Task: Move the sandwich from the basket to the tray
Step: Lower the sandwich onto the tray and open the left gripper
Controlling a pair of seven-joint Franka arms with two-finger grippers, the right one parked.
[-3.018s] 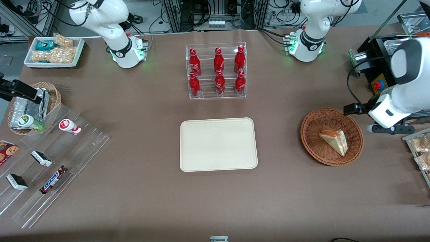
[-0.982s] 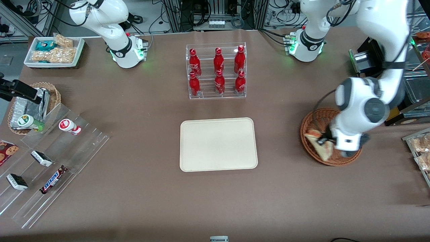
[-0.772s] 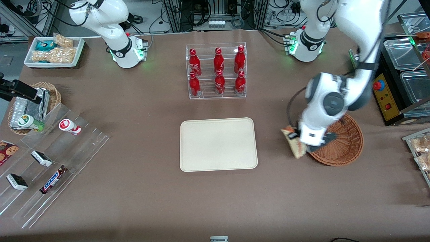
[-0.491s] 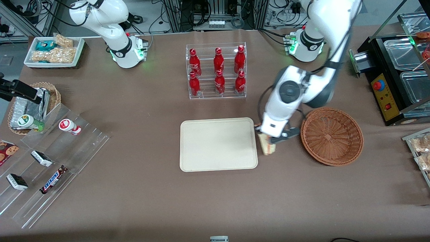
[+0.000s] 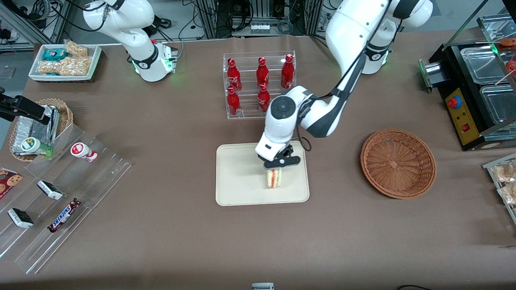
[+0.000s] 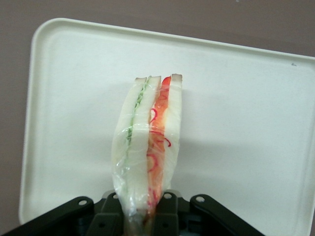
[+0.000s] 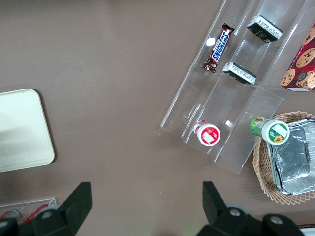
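Sandwich (image 5: 273, 179) moved over tray (image 5: 238, 177), claw (image 5: 277, 166) gripping.

Sandwich (image 5: 273, 178) has left the basket (image 5: 398, 163), now empty, and the gripper (image 5: 275, 166), clamped on it, has carried it across to hang over the tray (image 5: 242, 177).

Sandwich (image 6: 147, 147) top held between gripper (image 6: 142, 216) fingers; whether it touched tray (image 6: 256, 123) unclear. Arm covered part of bottle rack (image 5: 258, 86).
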